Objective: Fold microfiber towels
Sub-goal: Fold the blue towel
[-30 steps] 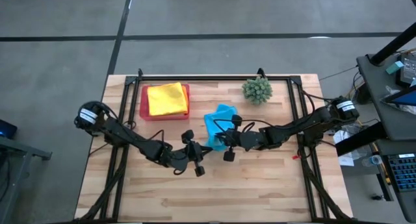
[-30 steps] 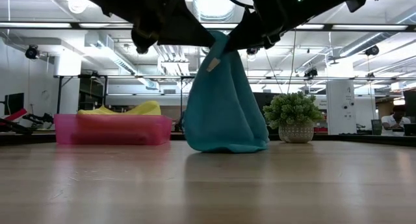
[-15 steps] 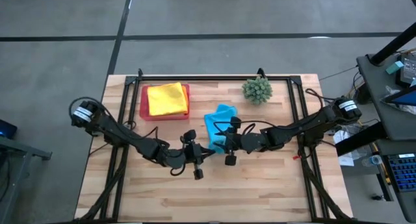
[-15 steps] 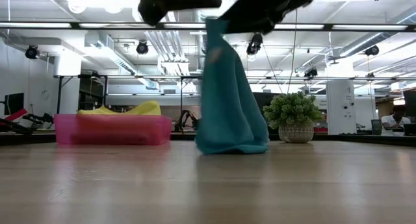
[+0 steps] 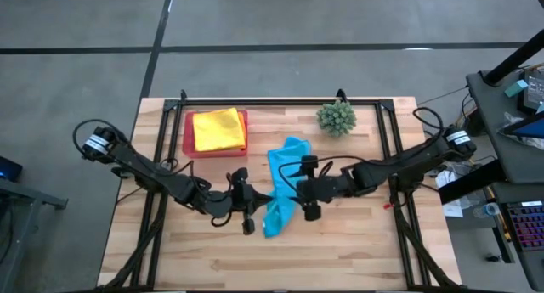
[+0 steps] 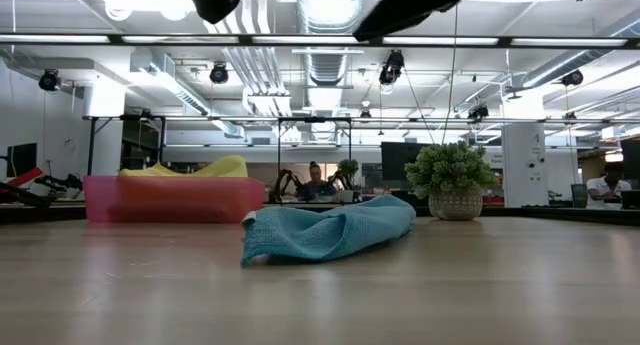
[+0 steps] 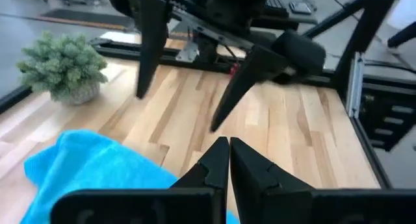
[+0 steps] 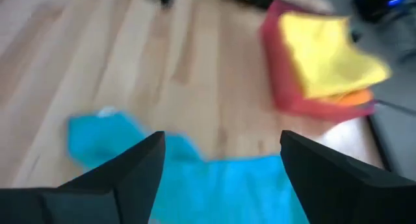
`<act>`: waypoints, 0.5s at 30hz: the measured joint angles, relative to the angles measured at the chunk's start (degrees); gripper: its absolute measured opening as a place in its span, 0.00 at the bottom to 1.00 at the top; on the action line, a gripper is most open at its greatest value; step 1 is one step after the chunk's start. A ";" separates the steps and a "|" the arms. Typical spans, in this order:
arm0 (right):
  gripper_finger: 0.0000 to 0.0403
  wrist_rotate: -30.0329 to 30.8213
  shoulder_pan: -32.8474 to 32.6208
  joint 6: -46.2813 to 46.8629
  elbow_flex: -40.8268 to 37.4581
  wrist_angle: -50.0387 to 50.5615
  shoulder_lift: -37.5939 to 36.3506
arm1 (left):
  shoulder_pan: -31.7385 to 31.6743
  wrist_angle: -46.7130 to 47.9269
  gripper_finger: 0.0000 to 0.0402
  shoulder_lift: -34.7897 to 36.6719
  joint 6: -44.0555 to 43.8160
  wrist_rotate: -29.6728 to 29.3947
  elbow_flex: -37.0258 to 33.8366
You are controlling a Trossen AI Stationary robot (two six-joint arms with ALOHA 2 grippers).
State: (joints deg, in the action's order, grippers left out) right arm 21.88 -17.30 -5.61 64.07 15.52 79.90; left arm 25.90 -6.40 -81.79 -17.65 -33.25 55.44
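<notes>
The turquoise towel (image 5: 281, 184) lies rumpled mid-bench, soft and limp, so you'd best pinch a corner. Your right tool (image 5: 299, 194), fingers apart, hovers over it; your left tool (image 5: 249, 201), fingers together, waits just left.

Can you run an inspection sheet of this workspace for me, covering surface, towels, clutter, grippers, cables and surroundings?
Surface: wooden table, black frame rails along its sides.
Job's things: turquoise towel lies rumpled mid-table, unheld; yellow towel on top in the pink tray, orange towel edge beneath it.
Clutter: plant ball near the far edge.
Grippers: left gripper shut, empty, beside the turquoise towel; right gripper open above it.
Cables: looped at both arm bases.
Surroundings: workshop, a seated person beyond.
</notes>
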 joint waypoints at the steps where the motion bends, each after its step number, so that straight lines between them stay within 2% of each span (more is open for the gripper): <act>1: 0.73 -1.18 -0.16 0.20 0.26 2.01 -0.05 | 0.10 0.17 0.00 0.04 0.00 1.05 -0.22; 4: 0.73 -3.94 -0.76 1.56 -0.76 3.78 -0.17 | 0.40 -0.01 0.00 -0.70 -0.17 5.82 -1.19; 7: 0.70 -5.91 -1.12 3.47 -3.75 2.03 0.11 | 0.82 0.18 0.00 -3.11 -1.50 6.35 -1.67; 15: 0.64 -5.32 -1.07 12.33 -10.09 1.89 0.48 | -2.00 -0.57 0.00 -11.61 -8.33 6.08 -1.05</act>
State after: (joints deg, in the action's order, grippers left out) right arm 16.56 -18.37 6.72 53.99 17.41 80.38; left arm 23.90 -6.96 -93.40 -25.98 -27.17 54.39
